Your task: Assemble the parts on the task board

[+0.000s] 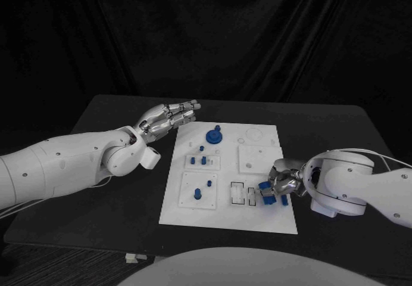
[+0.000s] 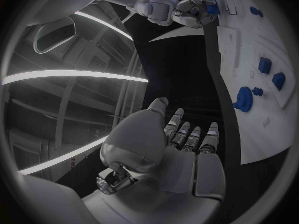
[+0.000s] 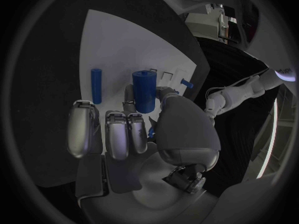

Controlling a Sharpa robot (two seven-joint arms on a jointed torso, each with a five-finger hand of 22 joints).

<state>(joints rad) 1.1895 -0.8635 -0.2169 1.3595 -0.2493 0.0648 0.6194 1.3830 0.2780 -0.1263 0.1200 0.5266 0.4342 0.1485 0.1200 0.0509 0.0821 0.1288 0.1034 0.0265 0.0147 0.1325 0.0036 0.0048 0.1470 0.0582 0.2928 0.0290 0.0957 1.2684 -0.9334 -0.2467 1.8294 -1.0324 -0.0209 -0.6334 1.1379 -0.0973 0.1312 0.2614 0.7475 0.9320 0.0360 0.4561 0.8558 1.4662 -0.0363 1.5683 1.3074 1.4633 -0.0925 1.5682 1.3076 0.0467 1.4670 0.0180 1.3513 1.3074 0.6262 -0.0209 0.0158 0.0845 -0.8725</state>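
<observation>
Currently: your right hand (image 1: 276,189) sits over the board (image 1: 225,219) near its right edge, toward the near corner, fingers (image 3: 118,134) curled around a stubby blue cylinder (image 3: 144,89). The right wrist view shows the cylinder on its side between thumb and fingers, its underside hidden, so whether it rests on the board or hangs just above is not clear. A thin blue peg (image 3: 96,85) lies flat on the white surface beside it, apart from the hand.

Your left hand (image 1: 168,117) hangs above the tabletop (image 1: 112,113) just off the board's far left corner, fingers straight and spread, gripping nothing and touching nothing.

Elsewhere on the board: a round blue knob (image 1: 214,137) stands near the far edge, two small blue blocks (image 1: 201,160) sit in the left-middle plate, and two blue posts stand in the near-left plate.

Judgement: this looks like the carry-and-seat step for the cylinder, with most of the assembly still ahead. Next you need to line it up over its socket, keep it level and press straight down. Watch the loose peg; a sweep of the fingers could roll it.
</observation>
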